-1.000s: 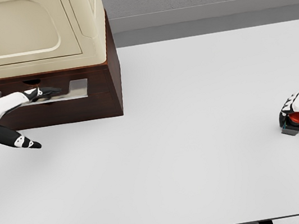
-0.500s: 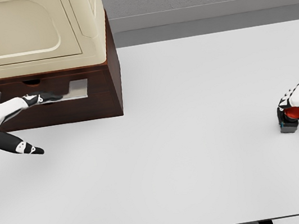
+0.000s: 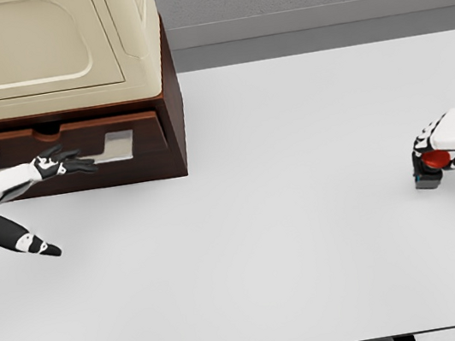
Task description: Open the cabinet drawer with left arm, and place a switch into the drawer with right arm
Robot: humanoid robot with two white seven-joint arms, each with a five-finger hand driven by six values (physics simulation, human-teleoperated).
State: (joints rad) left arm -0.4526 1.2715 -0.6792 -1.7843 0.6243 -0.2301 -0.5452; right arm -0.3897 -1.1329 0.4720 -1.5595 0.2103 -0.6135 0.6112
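A dark wooden cabinet (image 3: pixel 170 127) with a cream appliance (image 3: pixel 44 52) on top stands at the table's back left. Its drawer (image 3: pixel 148 131) sticks out a little from the front and carries a silver handle (image 3: pixel 118 144). My left hand (image 3: pixel 66 164) has its fingers hooked over the handle's middle, while the thumb points away down to the right. At the right edge, my right hand (image 3: pixel 441 150) is shut on the switch (image 3: pixel 428 171), a red button on a small dark base, held at or just above the table surface.
The white table (image 3: pixel 286 213) stretches between the two hands. A grey wall runs behind the table's far edge, and the table's front edge lies near the bottom of the picture.
The drawer front and its handle have come forward with my left hand pulling. My right hand has carried the switch a little to the left and further from the front edge.
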